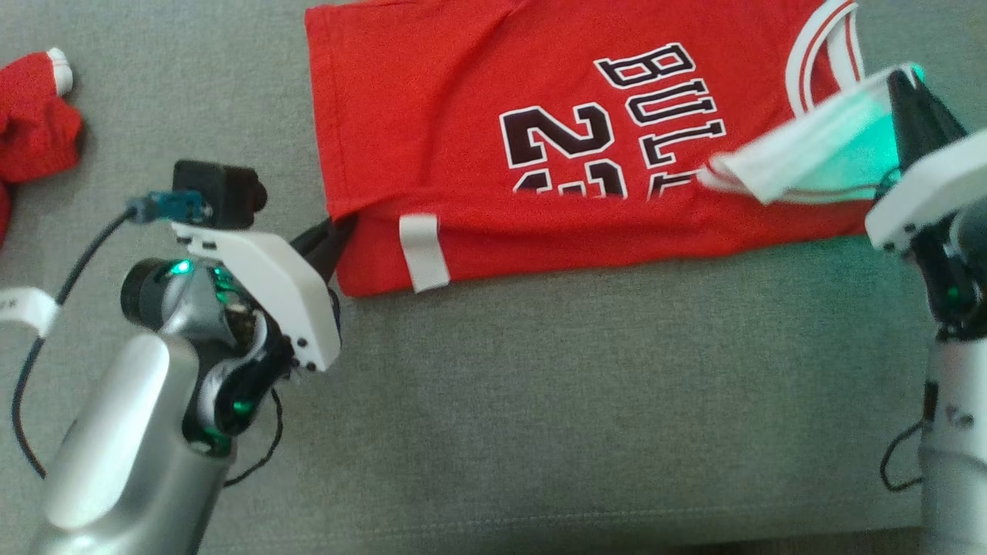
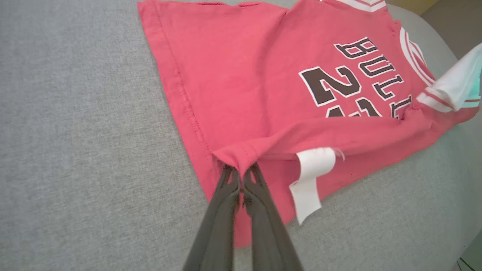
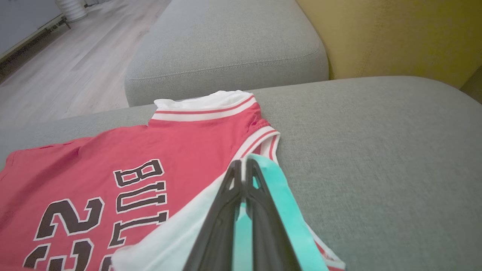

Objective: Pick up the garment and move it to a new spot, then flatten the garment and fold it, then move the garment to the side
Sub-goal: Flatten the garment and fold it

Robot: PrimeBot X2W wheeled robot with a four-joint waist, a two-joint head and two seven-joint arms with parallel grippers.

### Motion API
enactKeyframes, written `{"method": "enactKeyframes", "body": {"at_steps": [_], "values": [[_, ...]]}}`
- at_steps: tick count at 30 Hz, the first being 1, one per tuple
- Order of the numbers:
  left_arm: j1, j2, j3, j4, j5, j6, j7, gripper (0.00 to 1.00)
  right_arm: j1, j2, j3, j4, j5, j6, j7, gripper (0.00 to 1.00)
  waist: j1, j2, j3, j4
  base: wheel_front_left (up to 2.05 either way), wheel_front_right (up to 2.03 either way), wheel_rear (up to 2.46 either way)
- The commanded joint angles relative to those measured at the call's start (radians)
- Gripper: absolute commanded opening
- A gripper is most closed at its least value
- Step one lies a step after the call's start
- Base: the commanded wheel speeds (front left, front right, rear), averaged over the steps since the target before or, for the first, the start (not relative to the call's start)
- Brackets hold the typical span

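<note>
The head camera looks steeply down on the grey sofa seat [image 1: 540, 401]. The left wrist camera [image 1: 217, 193], at 8 o'clock there, faces 2 o'clock, close along the red Bulls jersey [image 2: 244, 86]. The right wrist camera, at 3 o'clock, faces 12 o'clock. All three views share the jersey's lettering.

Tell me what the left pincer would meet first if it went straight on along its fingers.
The red jersey: the left pincer is shut on its hem corner, so going on would likely push that fold across the flat cloth.

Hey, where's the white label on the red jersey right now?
In the head view, the white label sits on the near edge of the red jersey, just right of the left gripper pinching its corner.
</note>
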Motion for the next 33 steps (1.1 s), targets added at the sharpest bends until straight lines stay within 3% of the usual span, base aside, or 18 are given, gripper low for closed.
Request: {"method": "enactKeyframes", "body": {"at_steps": [1, 7, 8, 9, 10, 12, 16, 26, 33], "values": [[-0.049, 0.021, 0.046, -0.014, -0.005, -0.004, 0.007, 0.0, -0.046, -0.023, 0.032, -0.012, -0.013, -0.001, -0.013, 0.0, -0.0001, 0.0, 0.008, 0.004, 0.0, 0.0, 0.0], [-0.088, 0.017, 0.047, 0.056, -0.016, -0.01, 0.016, 0.0, -0.14, -0.05, 0.085, 0.103, -0.013, -0.001, -0.036, 0.02, -0.0001, 0.0, 0.023, 0.009, 0.0, 0.0, 0.0], [-0.092, 0.015, 0.048, 0.065, -0.015, -0.008, 0.013, 0.0, -0.15, -0.053, 0.089, 0.118, -0.014, -0.001, -0.048, 0.46, -0.0001, 0.0, 0.024, 0.01, 0.0, 0.0, 0.0], [-0.094, 0.012, 0.051, 0.072, -0.017, -0.005, 0.007, 0.13, -0.16, -0.054, 0.086, 0.131, -0.017, -0.001, -0.066, 1.0, -0.0001, 0.0, 0.025, 0.011, 0.0, 0.0, 0.0], [-0.095, 0.01, 0.054, 0.078, -0.018, -0.005, 0.0, 0.36, -0.167, -0.05, 0.076, 0.146, -0.019, -0.001, -0.08, 1.0, -0.0001, 0.0, 0.024, 0.012, 0.0, 0.0, 0.0], [-0.09, 0.01, 0.061, 0.084, -0.019, -0.004, -0.018, 1.0, -0.167, -0.055, 0.084, 0.167, -0.028, -0.001, -0.096, 1.0, -0.0001, 0.0, 0.016, 0.012, 0.0, 0.0, 0.0], [-0.047, 0.02, 0.082, 0.052, -0.029, -0.004, -0.055, 1.0, -0.121, -0.083, 0.117, 0.164, -0.034, -0.001, -0.107, 1.0, -0.0001, 0.0, -0.01, 0.0, 0.0, 0.0, 0.0], [0.129, 0.027, 0.086, -0.055, -0.053, 0.029, -0.069, 1.0, 0.077, -0.251, 0.16, 0.08, -0.055, -0.001, 0.005, 1.0, -0.0001, 0.0, 0.011, -0.011, 0.0, 0.0, 0.0], [0.094, 0.007, 0.075, -0.01, -0.071, 0.022, -0.063, 1.0, 0.05, -0.255, 0.164, 0.115, -0.043, -0.001, 0.067, 1.0, -0.0001, 0.0, 0.052, -0.005, 0.0, 0.0, 0.0]]}}
